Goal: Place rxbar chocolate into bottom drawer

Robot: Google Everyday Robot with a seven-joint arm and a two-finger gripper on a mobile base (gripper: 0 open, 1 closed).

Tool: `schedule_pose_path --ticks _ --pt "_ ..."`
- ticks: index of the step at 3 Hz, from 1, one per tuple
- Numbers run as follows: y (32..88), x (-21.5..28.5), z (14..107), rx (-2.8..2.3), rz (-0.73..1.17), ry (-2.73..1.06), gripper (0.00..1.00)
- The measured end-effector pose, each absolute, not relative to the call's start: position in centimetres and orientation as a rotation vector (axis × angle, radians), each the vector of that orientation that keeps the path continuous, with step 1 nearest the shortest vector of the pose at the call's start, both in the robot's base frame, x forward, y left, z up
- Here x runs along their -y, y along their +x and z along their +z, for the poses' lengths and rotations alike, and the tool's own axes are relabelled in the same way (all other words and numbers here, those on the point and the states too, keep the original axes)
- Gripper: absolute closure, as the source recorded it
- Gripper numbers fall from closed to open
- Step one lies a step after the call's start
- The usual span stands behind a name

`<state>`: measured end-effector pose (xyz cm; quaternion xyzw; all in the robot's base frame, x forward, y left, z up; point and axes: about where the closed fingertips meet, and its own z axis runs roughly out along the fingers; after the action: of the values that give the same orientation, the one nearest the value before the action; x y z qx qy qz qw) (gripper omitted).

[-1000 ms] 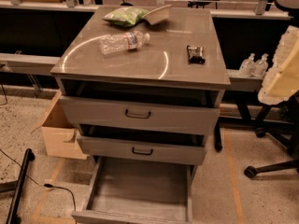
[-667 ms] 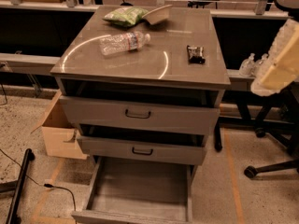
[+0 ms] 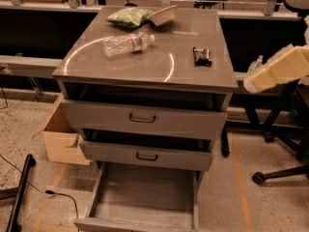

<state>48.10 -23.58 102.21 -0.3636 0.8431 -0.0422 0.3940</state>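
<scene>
Camera view. Gripper [image 3: 277, 70] at the right edge, off the cabinet top [image 3: 145, 66] and well above it; open or closed, cannot tell. Chocolate bar [image 3: 202, 56] to its left, near the top's right side, long axis front to back. Bottom drawer [image 3: 145, 195] open, well below.

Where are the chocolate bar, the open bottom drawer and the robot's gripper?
rxbar chocolate [image 3: 202, 56]: camera view, middle of its dark wrapper.
bottom drawer [image 3: 145, 192]: camera view, bare grey floor of the tray.
gripper [image 3: 275, 72]: camera view, pale body at the picture's right edge.
</scene>
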Motion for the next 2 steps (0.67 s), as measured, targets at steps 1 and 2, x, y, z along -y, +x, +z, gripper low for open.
schedule_pose_path --ticks 1,2 --pt "51.4 25.2 99.5 -2.147 -0.013 -0.649 0.0" --pt "54.9 26.0 98.9 -2.102 -0.008 -0.466 0.0"
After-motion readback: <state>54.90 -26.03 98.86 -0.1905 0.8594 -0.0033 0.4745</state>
